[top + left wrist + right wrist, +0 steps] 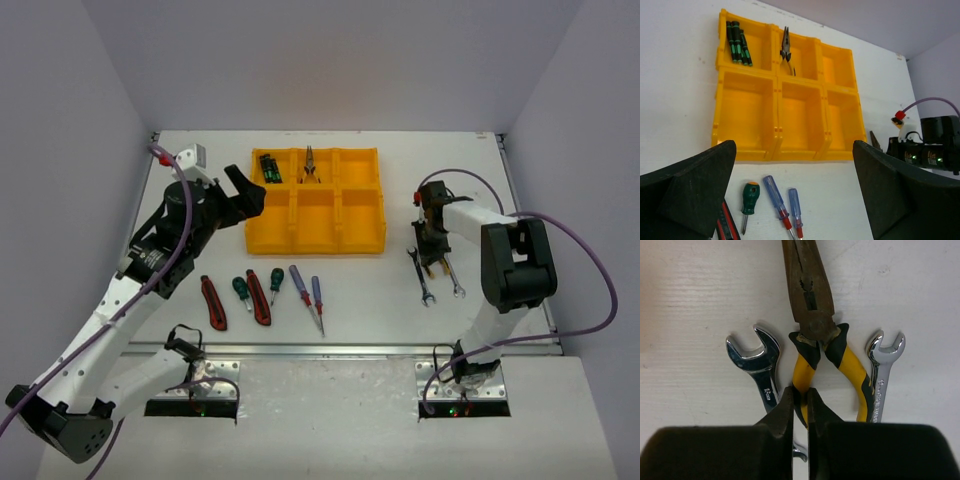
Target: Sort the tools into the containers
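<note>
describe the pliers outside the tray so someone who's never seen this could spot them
Start at the yellow tray, then look right of it to the right claw. Beneath it three tools lie side by side; the long-nose pliers are the middle one, the only one with yellow-and-black handles, flanked by two plain silver wrenches.

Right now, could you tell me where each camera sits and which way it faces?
Top external: above and behind, looking down on the white table; left arm and right arm show.
Left wrist: raised, facing the bright yellow plastic six-compartment tray; its open black fingers frame the view.
Right wrist: low, looking down on yellow-handled pliers between two silver wrenches; its closed, empty fingers are over one handle.
Shared: top and left wrist both see the tray.
</note>
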Controlling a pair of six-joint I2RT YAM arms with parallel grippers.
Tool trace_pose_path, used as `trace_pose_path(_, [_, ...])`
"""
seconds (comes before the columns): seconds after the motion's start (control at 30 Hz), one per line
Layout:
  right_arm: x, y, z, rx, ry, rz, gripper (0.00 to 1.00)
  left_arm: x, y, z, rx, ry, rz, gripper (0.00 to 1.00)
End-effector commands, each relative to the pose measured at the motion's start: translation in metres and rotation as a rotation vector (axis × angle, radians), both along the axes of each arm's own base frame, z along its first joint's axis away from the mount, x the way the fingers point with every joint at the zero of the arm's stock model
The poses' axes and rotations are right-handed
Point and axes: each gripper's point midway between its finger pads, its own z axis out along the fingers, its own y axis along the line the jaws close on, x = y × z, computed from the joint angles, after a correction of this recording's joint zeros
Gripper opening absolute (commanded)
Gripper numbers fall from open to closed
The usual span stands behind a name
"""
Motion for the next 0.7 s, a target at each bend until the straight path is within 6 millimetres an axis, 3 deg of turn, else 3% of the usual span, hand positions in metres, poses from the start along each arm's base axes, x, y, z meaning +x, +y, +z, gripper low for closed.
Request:
trace_pose_path(0.0, [0.000,0.001,-0.011,0.007,-0.009,-0.016,0.00,0.001,-0.007,-0.029,0.036,0.054,-0.038,1.00])
trace_pose_path(0.13, [0.005,0.006,0.003,0.039,-0.060,-0.015,0.00,0.003,-0.021,-0.038,0.013,0.072,-0.103,1.00])
trace_pose_path(0.43, [0.002,0.022,0.063,0.139,-0.248,-0.019,0.00,0.003,-0.078,-0.056,-0.166,0.105,-0.316,1.00])
trace_pose_path(0.53, [-0.001,0.032,0.087,0.161,-0.324,0.010,0.00,0.006,-0.106,-0.067,-0.233,0.107,-0.392,1.00])
trace_pose_path(0.67, [-0.007,0.063,0.110,0.214,-0.381,0.102,0.00,0.004,-0.151,-0.058,-0.350,0.057,-0.513,1.00])
